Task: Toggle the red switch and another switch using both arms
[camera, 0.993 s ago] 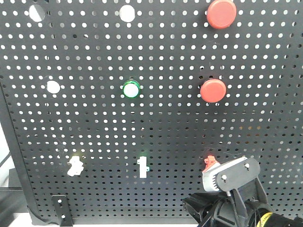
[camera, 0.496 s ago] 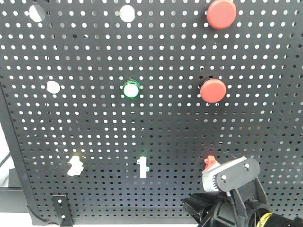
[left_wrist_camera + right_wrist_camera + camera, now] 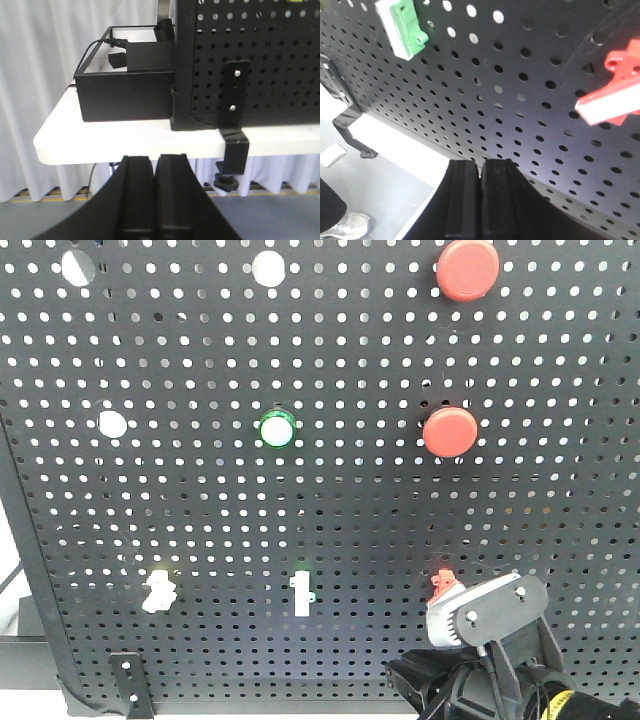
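White curtains behind, white tabletop point(image 3: 125, 137) carrying an upright black pegboard point(image 3: 300, 500) clamped at its lower left by a bracket point(image 3: 235, 100); a black box point(image 3: 125, 95) with cables sits at the board's left side. The red switch point(image 3: 441, 585) is low on the board's right; the right wrist view shows its red base with a white lever tip point(image 3: 610, 107) sticking out toward the left. Another switch point(image 3: 159, 588), pale yellow base with white lever, is low on the left, well apart from the red one. Both look tiny, light, rigid plastic levers fixed to the board, probably with a snap action: nothing to grasp, better a short push on the lever tip with a fingertip edge, gentle since the tips look breakable. Right pincer point(image 3: 481, 197) has fingers pressed together, holding nothing, just below and left of the red lever; in the front view its grey finger plate point(image 3: 490, 610) sits just beside the red switch. Left pincer point(image 3: 154, 200) is likewise closed and empty, down below tabletop edge, far from the yellow switch. Around: a green-based white toggle point(image 3: 301, 592) between the two switches, green-ringed button point(image 3: 277, 428), two big round red buttons point(image 3: 449, 430) higher up. The green toggle could get bumped; nothing blocks either lever.
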Robot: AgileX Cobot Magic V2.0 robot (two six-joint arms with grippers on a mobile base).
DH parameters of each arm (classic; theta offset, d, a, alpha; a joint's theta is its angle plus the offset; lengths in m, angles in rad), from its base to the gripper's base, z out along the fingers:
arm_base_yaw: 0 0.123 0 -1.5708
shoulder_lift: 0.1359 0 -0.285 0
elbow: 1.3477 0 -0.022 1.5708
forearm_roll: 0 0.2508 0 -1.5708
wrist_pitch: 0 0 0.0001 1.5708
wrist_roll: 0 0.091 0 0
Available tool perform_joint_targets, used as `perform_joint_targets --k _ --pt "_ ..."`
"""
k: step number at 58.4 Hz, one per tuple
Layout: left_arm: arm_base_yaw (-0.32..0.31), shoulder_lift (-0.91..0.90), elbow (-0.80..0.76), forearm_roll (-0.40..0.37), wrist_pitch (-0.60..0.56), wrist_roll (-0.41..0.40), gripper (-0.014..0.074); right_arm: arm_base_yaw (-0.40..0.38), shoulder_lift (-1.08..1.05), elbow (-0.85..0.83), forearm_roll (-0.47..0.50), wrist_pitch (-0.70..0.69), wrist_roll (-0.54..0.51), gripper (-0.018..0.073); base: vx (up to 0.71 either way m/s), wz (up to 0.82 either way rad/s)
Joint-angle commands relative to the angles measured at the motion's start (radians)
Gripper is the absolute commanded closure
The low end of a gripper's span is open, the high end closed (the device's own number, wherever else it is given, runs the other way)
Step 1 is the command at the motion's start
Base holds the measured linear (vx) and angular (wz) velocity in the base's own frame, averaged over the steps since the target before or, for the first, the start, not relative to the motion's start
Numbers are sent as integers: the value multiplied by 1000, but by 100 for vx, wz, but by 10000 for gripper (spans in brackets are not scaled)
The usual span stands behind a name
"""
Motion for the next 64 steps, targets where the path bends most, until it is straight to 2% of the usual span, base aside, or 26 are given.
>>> perform_joint_targets --k 1,32,38,45,49,55,61,64 --pt "2 -19 17 2 -94 -34 594 -3 -22 -32 -3 -51 -3 566 0 0" --pt "2 -19 17 2 -92 -34 594 -3 -22 -32 -6 -45 -7 566 0 0" --pt "2 -19 17 2 -92 -34 594 -3 -47 -32 -34 29 -91 566 0 0" --pt "2 -19 17 2 -92 -34 594 -17 -122 -20 25 156 -223 566 0 0" --pt "2 -19 17 2 -92 -34 594 -62 -186 19 86 160 -294 566 0 0" --pt "2 -19 17 2 -92 -34 594 -168 -323 151 167 55 -369 566 0 0" --pt "2 -19 17 2 -92 -34 594 -302 -479 312 181 -105 -377 566 0 0" --pt "2 -19 17 2 -92 -34 594 -375 -566 382 187 -139 -374 566 0 0"
